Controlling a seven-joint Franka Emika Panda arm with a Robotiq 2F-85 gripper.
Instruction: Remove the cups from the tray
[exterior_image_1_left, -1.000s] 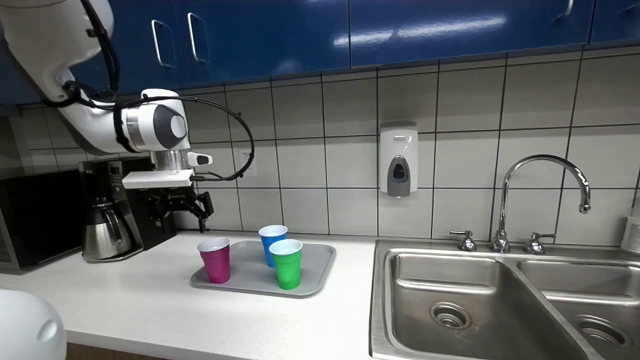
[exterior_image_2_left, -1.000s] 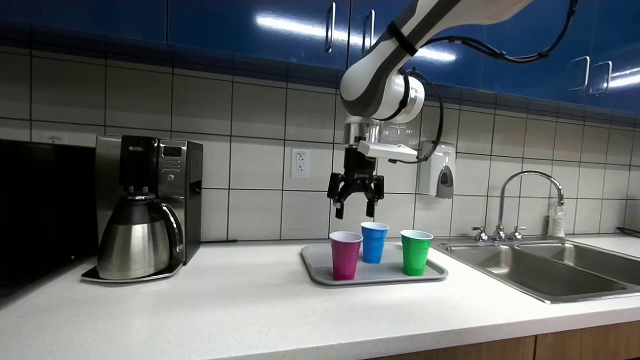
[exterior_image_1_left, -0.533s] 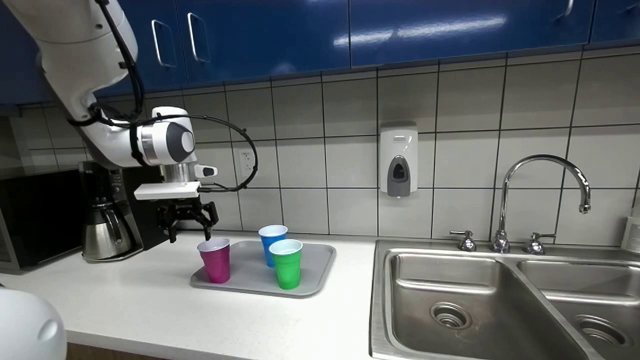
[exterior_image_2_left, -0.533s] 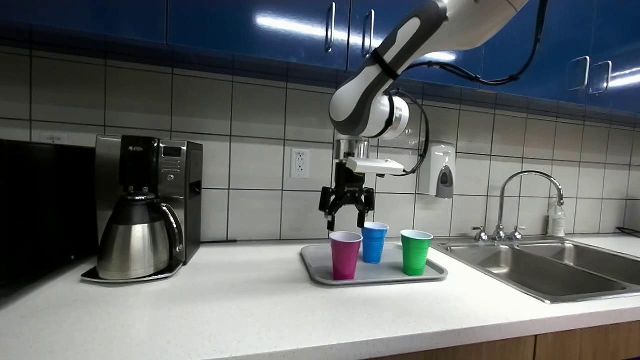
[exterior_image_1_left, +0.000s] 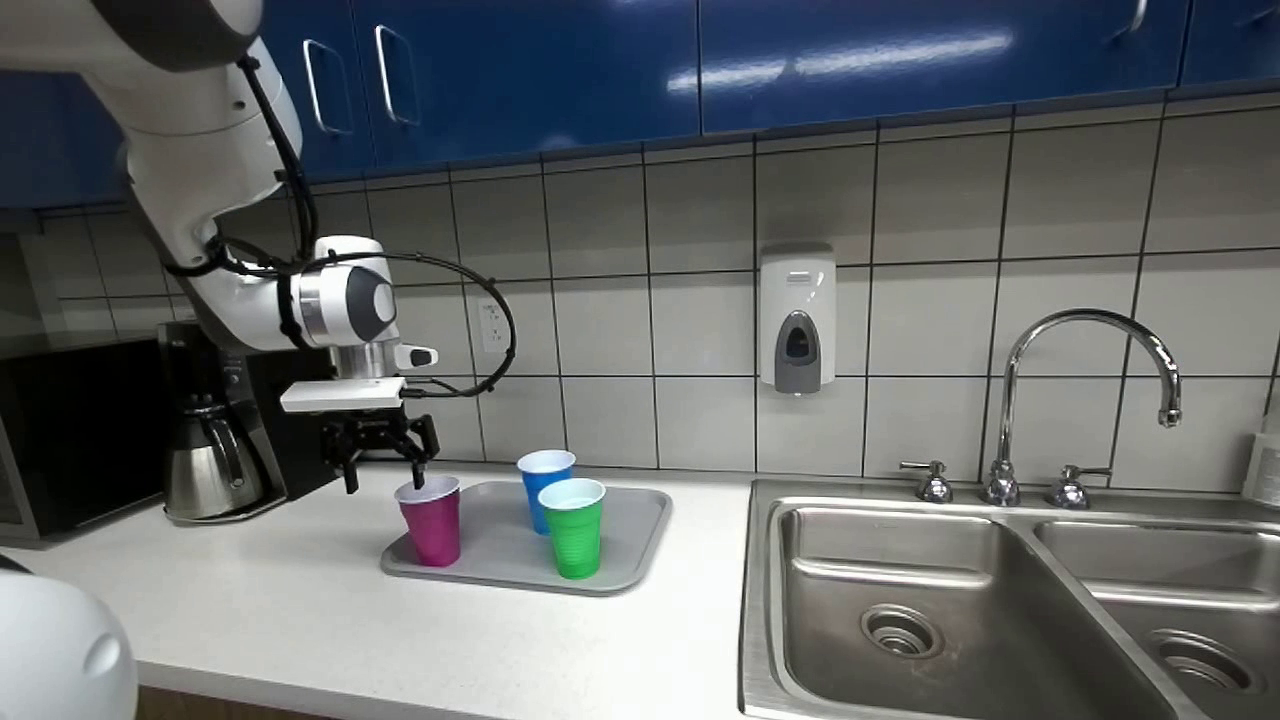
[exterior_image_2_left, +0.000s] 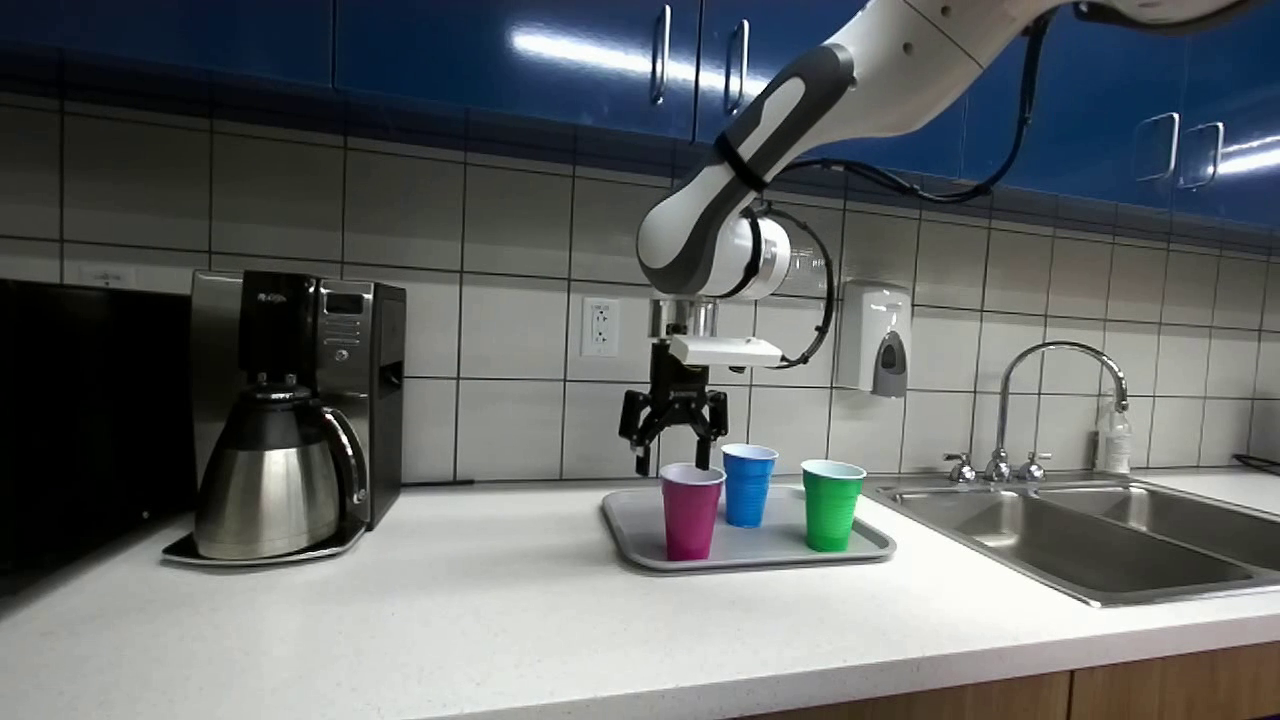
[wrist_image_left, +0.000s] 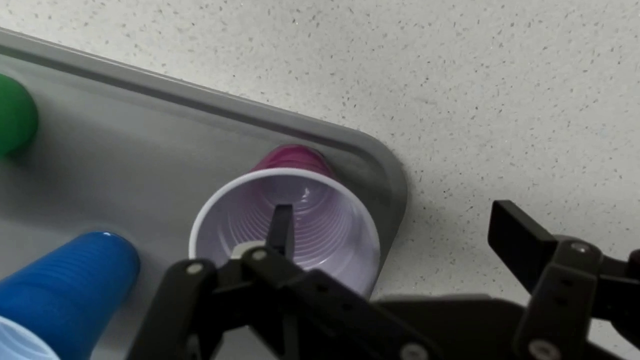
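The magenta cup (exterior_image_1_left: 432, 527) stands upright near one corner of the light grey tray (exterior_image_1_left: 490, 577). The blue cup (exterior_image_2_left: 746, 490) and the green cup (exterior_image_2_left: 831, 510) also stand upright on the tray. My gripper (exterior_image_2_left: 673, 462) is open and points down, with nothing between its fingers. In the wrist view the gripper (wrist_image_left: 392, 215) has one finger over the mouth of the magenta cup (wrist_image_left: 295, 156). The other finger is beyond the tray's edge, over the counter. That first finger is close to the cup's rim; I cannot tell if its tip is inside.
A coffee maker (exterior_image_2_left: 385, 400) with a steel pot (exterior_image_2_left: 270, 495) stands on the counter (exterior_image_2_left: 450, 620). A steel sink (exterior_image_1_left: 900, 570) with a faucet (exterior_image_1_left: 1010, 400) lies on the tray's far side from it. Blue cabinets (exterior_image_1_left: 560, 70) hang above.
The gripper has come down and moved sideways, from above the cups to the rim of the magenta cup. It has stayed open. The cups and tray have not moved.
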